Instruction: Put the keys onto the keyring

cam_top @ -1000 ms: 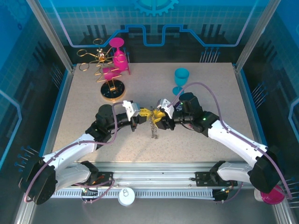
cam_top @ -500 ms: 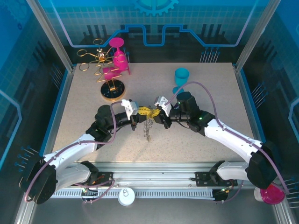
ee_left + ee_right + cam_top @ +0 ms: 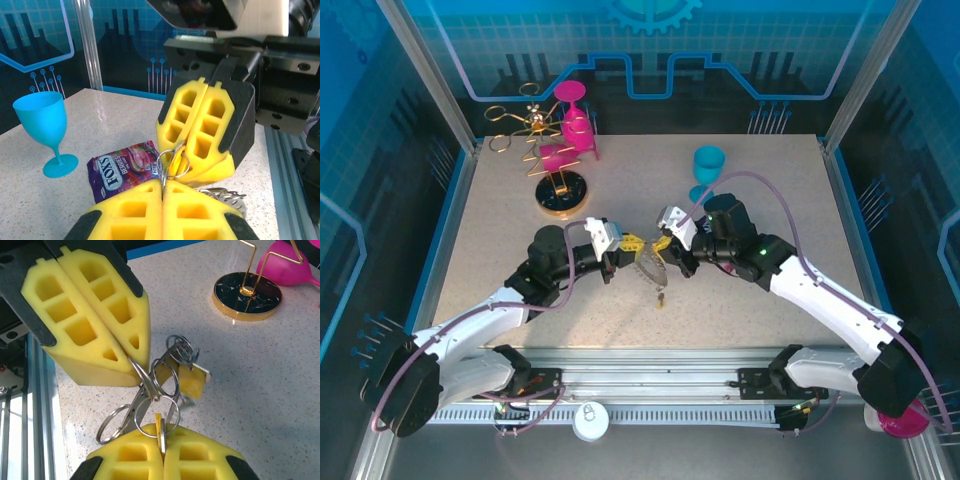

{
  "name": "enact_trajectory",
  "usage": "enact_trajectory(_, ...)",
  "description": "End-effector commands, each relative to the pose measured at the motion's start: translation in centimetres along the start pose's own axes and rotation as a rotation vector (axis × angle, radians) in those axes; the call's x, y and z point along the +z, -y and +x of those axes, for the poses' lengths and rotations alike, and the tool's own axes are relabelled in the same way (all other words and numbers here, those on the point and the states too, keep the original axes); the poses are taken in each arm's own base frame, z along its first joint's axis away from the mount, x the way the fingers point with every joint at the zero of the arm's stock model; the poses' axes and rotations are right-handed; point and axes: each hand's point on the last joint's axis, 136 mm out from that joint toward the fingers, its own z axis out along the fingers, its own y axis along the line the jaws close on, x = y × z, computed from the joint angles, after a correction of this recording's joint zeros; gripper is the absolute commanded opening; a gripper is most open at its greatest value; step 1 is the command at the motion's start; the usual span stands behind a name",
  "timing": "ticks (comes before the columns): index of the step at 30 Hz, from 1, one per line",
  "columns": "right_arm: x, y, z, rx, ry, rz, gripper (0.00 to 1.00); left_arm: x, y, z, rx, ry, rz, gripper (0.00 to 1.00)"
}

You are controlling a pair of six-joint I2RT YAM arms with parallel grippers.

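Closure on the right: my right pincer point(image 3: 658, 246), part-open a second ago, now has its yellow foam pads pressed flat together. It sits nose to nose with my left pincer point(image 3: 631, 243), which stays clamped, above the middle of the speckled beige table point(image 3: 500, 210).

Between the two hangs the silvery-grey, chain-like metal keyring point(image 3: 161, 386). My left pads pinch one of its loops. Seen from the right wrist, my right pads grip a thin yellow sliver with a loop lying against it. I take the sliver for the head of one of the tiny silvery keys with yellow plastic heads point(image 3: 192, 381), seen edge-on. Another of those keys appears to hang from the loops just beyond.

From above, the chain that dangled straight down a second ago now trails lower and slants toward my right arm, which has shifted.

Both ends are now in hand, so I judge the threading can start. Whether the gripped key is already through a loop I cannot tell.

The purple foil snack packet point(image 3: 120, 169) lies on the table behind the pincers, with the blue plastic goblet point(image 3: 44, 127) further off.
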Motion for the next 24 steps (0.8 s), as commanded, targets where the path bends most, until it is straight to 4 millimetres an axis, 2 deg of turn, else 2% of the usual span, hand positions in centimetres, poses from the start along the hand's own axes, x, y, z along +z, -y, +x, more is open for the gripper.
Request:
enact_trajectory(1,-0.8,0.1,0.6,-0.008,-0.078,0.027,0.0,-0.1,0.1,-1.7,0.066,0.031,0.01,0.0)
enact_trajectory(9,-0.2,-0.8,-0.6,-0.092,-0.115,-0.004,0.0,-0.1,0.5,-1.3,0.08,-0.003,0.032,0.0)
enact_trajectory(18,-0.4,-0.2,-1.1,-0.154,-0.179,0.035,0.0,0.0,0.1,0.6,0.073,-0.073,0.013,0.0)
enact_trajectory(19,-0.4,-0.2,-1.0,-0.157,-0.189,0.035,0.0,-0.1,0.1,0.7,0.069,-0.075,0.007,0.04)
enact_trajectory(24,-0.4,0.1,-0.8,-0.196,-0.232,0.052,0.0,-0.8,-0.6,0.9,0.046,-0.064,-0.059,0.51)
